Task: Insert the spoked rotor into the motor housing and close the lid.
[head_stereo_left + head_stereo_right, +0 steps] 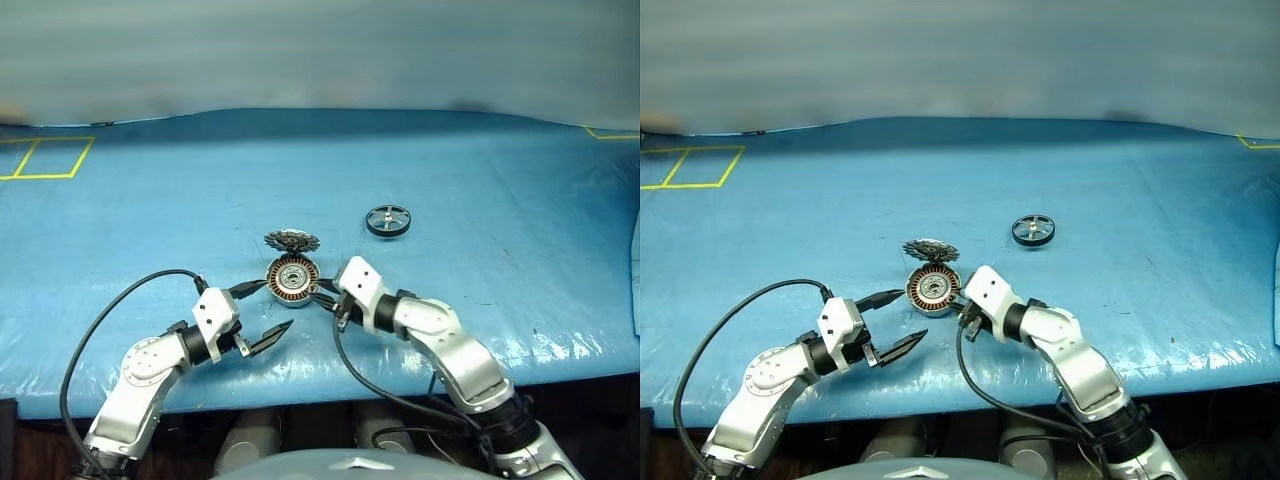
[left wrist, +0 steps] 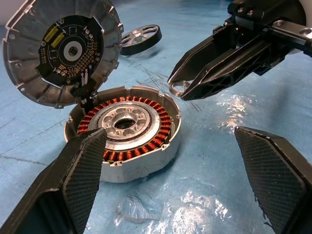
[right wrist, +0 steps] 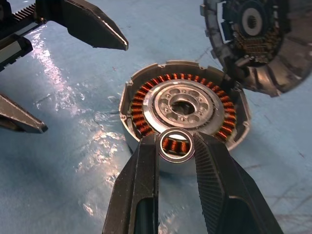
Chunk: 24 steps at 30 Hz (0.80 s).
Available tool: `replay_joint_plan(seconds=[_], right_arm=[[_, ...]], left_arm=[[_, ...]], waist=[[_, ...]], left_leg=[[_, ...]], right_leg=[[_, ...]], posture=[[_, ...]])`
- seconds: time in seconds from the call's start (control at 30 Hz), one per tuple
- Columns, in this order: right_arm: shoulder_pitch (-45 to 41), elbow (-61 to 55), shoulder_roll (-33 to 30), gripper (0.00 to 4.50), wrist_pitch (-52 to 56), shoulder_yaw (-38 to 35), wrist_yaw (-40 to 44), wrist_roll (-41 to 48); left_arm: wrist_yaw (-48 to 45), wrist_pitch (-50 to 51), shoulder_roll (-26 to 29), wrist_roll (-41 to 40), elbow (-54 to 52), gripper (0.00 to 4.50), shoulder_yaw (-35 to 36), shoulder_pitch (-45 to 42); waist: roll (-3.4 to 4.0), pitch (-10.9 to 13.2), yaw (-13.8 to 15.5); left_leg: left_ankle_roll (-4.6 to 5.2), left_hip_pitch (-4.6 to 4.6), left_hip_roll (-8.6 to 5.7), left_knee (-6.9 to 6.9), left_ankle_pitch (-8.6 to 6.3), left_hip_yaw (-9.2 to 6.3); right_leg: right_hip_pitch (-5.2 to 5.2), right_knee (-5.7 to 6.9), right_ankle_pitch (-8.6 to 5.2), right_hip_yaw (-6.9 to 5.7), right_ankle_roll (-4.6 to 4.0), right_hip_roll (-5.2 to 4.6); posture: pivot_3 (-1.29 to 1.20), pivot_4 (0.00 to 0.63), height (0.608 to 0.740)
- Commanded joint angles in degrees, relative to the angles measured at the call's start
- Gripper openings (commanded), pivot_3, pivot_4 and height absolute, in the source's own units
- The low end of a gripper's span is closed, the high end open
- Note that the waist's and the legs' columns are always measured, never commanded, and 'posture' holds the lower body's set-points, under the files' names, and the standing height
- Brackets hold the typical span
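Observation:
The motor housing (image 1: 291, 278) sits open on the blue sheet, its copper windings ringing a silver centre (image 3: 185, 105). Its lid (image 1: 291, 240) stands tilted up at the housing's far edge, ribbed inside facing me (image 2: 61, 48). The spoked rotor (image 1: 388, 220) lies flat further back to the right, apart from both grippers. My left gripper (image 1: 262, 312) is open just left of the housing, one finger (image 2: 83, 170) close to its wall. My right gripper (image 3: 176, 146) is shut on a tiny thin ring (image 3: 176, 145), held at the housing's near right rim.
The blue sheet (image 1: 450, 180) covers the whole table. Yellow tape squares (image 1: 45, 157) mark its far left, and a yellow corner (image 1: 610, 133) marks the far right. The table's front edge (image 1: 300, 395) runs just behind my arms. A black cable (image 1: 110, 310) loops off the left arm.

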Motion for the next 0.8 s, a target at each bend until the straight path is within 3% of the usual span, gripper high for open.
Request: replay_joint_plan(seconds=[0.03,0.8], right_arm=[[-2.59,2.86,2.53,0.74,-1.90,0.66,-1.58,-1.03],[-9.05,13.65,7.01,0.74,-6.65,1.79,-0.77,-3.27]], left_arm=[[0.40,-1.98,-0.32,0.77,0.11,4.46,1.14,-0.02],[1.53,-3.43,-1.77,1.64,1.73,4.46,1.27,0.32]], waist=[[0.00,0.00,0.00],[0.02,0.00,-0.12]], left_leg=[[0.00,0.00,0.00,0.00,0.00,0.00],[-0.05,0.00,0.02,-0.05,-0.03,-0.11]], right_leg=[[-0.01,0.00,0.00,-0.02,0.00,0.00],[-0.06,0.01,0.08,-0.10,0.11,0.09]], posture=[[0.00,0.150,0.740],[0.00,0.150,0.740]])
